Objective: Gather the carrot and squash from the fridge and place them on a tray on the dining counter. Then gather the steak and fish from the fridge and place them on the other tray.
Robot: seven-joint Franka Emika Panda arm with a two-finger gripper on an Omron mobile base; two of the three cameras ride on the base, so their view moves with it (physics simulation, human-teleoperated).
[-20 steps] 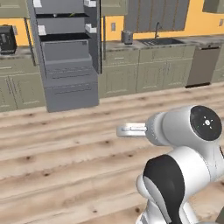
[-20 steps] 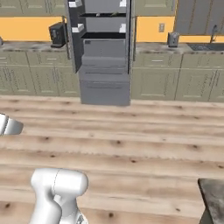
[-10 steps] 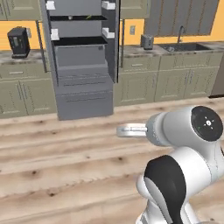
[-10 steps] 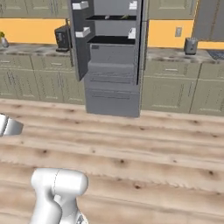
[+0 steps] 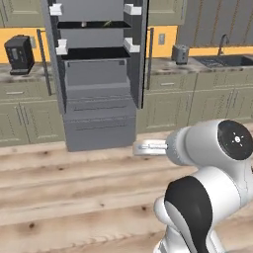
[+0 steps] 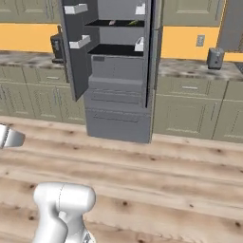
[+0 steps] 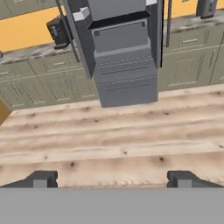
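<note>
The grey fridge (image 5: 99, 79) stands open across the wooden floor, both doors swung wide; it also appears as the fridge (image 6: 118, 71) and the fridge (image 7: 124, 52). A few small things lie on its upper shelf (image 5: 96, 23), too small to name, so I cannot pick out the carrot, squash, steak or fish. The trays and the dining counter are out of view. My gripper (image 7: 111, 178) hangs open and empty above the floor, well short of the fridge, with its fingertips (image 7: 41, 178) far apart. The hand (image 5: 148, 147) points toward the fridge's lower drawers.
Green cabinets with a stone counter (image 5: 168, 66) run along the wall on both sides of the fridge. A black coffee machine (image 5: 19, 53) sits to the left, a toaster (image 5: 181, 53) and a sink (image 5: 222, 60) to the right. Open wooden floor (image 5: 74, 197) lies between me and the fridge.
The base has driven and turned, so the whole scene shifted: the fridge now sits nearer and more central. The arm keeps its pose and the gripper stays open.
</note>
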